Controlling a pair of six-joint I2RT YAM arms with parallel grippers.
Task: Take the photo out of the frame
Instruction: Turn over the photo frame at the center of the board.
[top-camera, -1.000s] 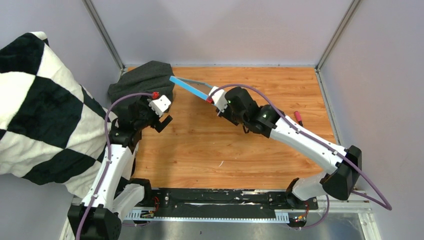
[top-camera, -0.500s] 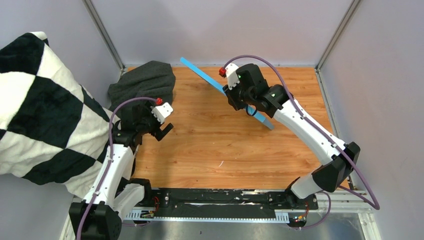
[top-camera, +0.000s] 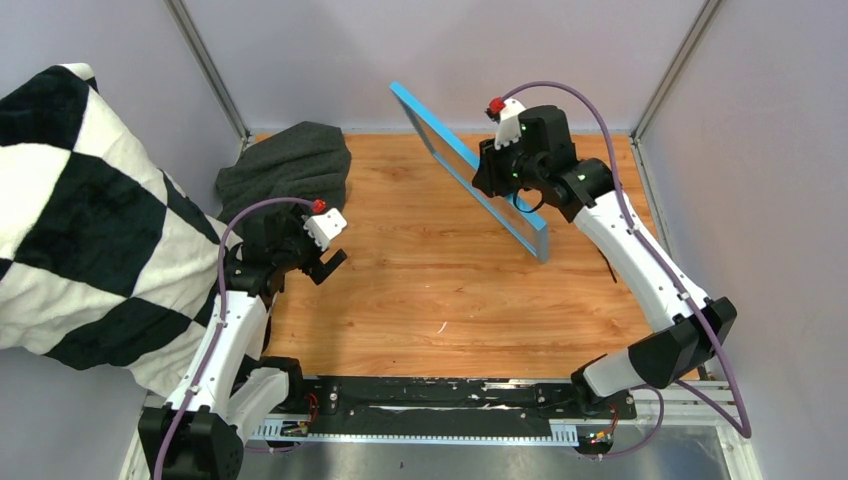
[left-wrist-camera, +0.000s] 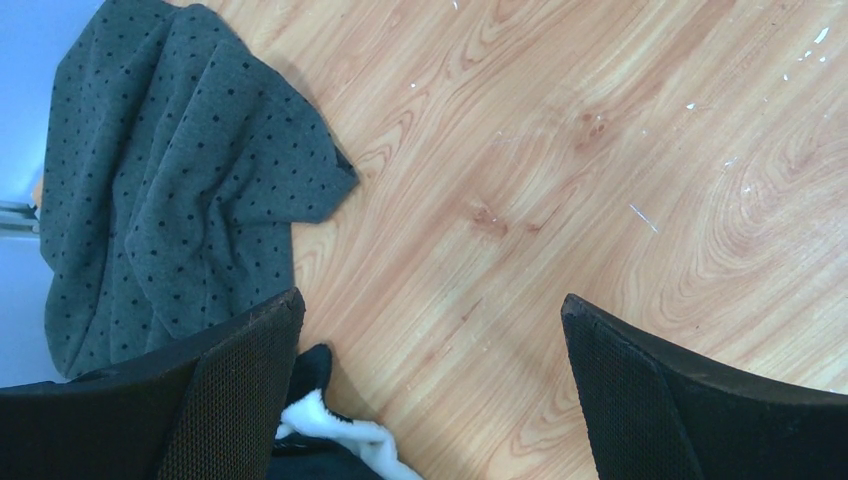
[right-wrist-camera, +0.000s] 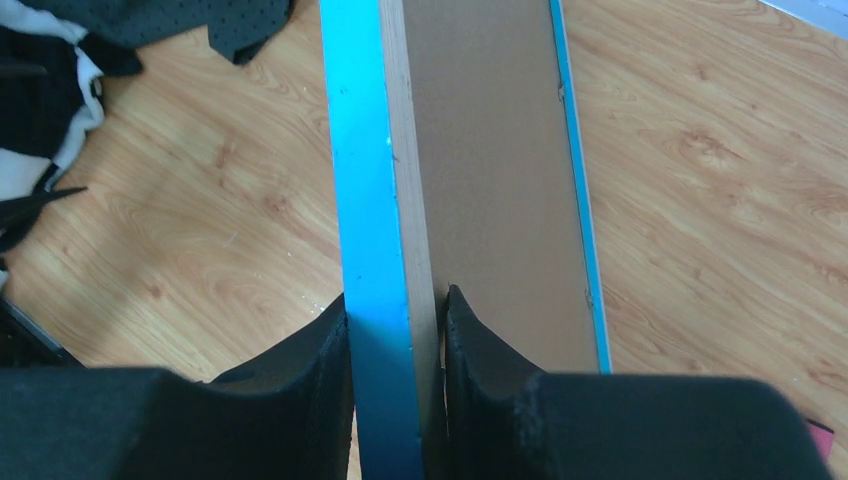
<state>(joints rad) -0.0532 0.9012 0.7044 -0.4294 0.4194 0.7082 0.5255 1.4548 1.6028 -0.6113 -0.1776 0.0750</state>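
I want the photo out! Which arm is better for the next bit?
Probably left. The left gripper is open and empty above the table, while the right gripper is shut on the frame, holding it up on edge. The backing faces away from it, though.

Glossy blue frame (right-wrist-camera: 365, 200) with pale wood edge, matt, seemingly cardboard backing (right-wrist-camera: 490, 180), grained wooden table (top-camera: 420, 280)

Grey dotted cloth (top-camera: 290, 165) (far-left corner), checkered pillow (top-camera: 70, 210)
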